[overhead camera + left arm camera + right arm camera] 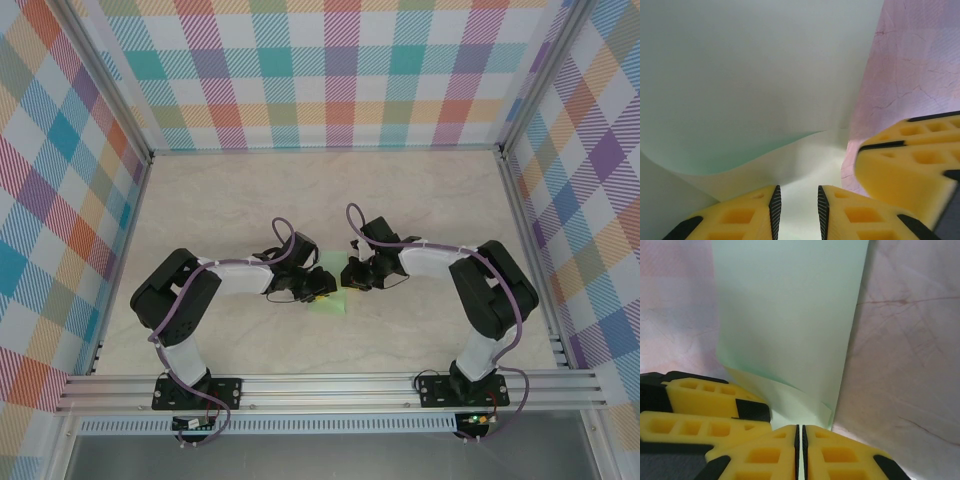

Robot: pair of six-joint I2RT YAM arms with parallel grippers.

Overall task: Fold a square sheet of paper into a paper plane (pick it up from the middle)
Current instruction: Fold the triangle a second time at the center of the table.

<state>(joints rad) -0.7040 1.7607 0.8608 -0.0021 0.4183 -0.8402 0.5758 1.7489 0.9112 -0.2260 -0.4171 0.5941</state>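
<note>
On the pale marbled table (250, 200), the square sheet of paper (785, 315) lies at the middle between both arms, partly folded, its right side by the nearly closed right gripper (801, 432), while the left gripper (797, 202) stands narrowly parted around a lifted flap.

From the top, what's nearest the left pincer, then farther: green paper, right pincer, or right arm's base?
1. Green paper, at the left pincer.
2. Right pincer, just to its right.
3. Right arm's base, near-right corner.
</note>
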